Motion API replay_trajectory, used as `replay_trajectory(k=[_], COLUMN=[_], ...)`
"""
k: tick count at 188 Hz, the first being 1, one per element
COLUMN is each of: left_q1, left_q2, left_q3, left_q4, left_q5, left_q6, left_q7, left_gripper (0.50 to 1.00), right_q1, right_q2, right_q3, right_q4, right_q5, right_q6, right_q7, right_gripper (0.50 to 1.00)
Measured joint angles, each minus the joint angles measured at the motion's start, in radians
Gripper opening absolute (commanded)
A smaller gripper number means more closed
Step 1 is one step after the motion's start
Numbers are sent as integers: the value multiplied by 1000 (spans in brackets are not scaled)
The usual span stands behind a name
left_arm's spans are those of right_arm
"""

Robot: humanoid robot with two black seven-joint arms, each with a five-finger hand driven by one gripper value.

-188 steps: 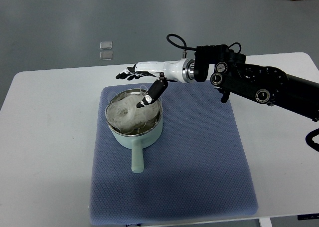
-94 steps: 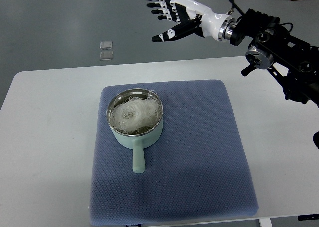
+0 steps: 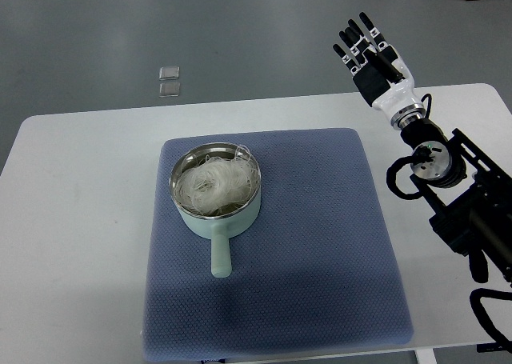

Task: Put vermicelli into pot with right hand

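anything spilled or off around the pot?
Mostly tidy. The white vermicelli nest sits inside the pale green steel-lined pot on the blue mat; a few strands poke over the far rim. Right hand is clear, fingers open.

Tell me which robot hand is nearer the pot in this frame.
Right, by default: the right robot hand is raised beyond the table's far right edge, fingers spread and empty, well clear of the pot holding the vermicelli. The left robot hand isn't in view.
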Motion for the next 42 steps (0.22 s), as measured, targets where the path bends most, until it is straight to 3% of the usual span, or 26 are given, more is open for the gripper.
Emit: replay_trajectory(k=[42], left_q1=[0], left_q2=[0], left_q3=[1], left_q4=[-2], left_q5=[1], left_q6=[0], left_q7=[0], left_gripper=[1000], right_q1=[-3], right_q2=[10], right_q3=[-4], right_q4=[-59], right_q5=[-3], right_q6=[3], right_q7=[1], right_gripper=[926])
